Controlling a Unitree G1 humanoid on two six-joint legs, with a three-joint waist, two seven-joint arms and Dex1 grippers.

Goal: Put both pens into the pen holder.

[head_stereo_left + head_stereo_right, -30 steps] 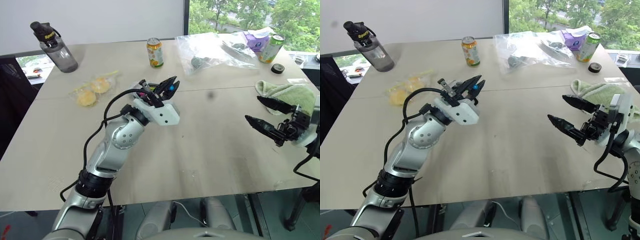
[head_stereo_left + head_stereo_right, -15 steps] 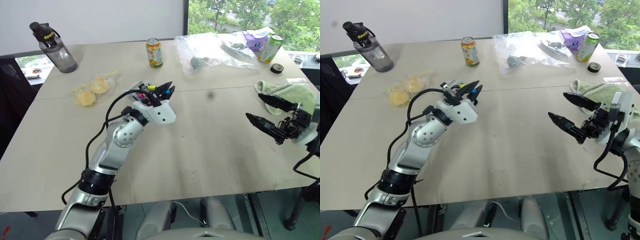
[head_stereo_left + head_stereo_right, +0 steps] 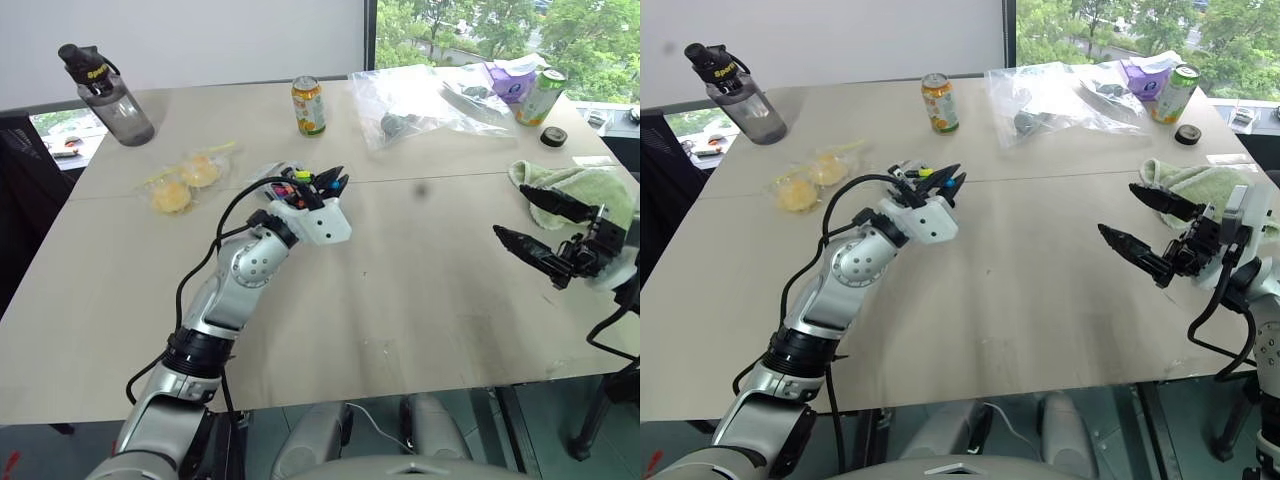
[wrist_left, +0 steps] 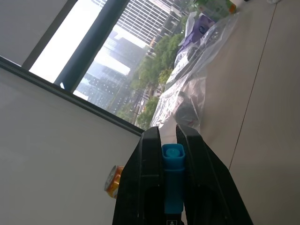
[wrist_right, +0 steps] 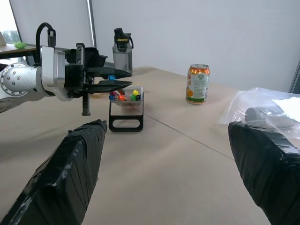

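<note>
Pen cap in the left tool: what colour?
Light blue; the pen cap shows best in the left wrist view.

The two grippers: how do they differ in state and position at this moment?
The left gripper is shut on a blue-capped pen; the right gripper is open and holds nothing. The left gripper hangs over the pen holder near the table's middle; the right gripper hovers near the green towel at the table's right side. Both have two black fingers.
</note>
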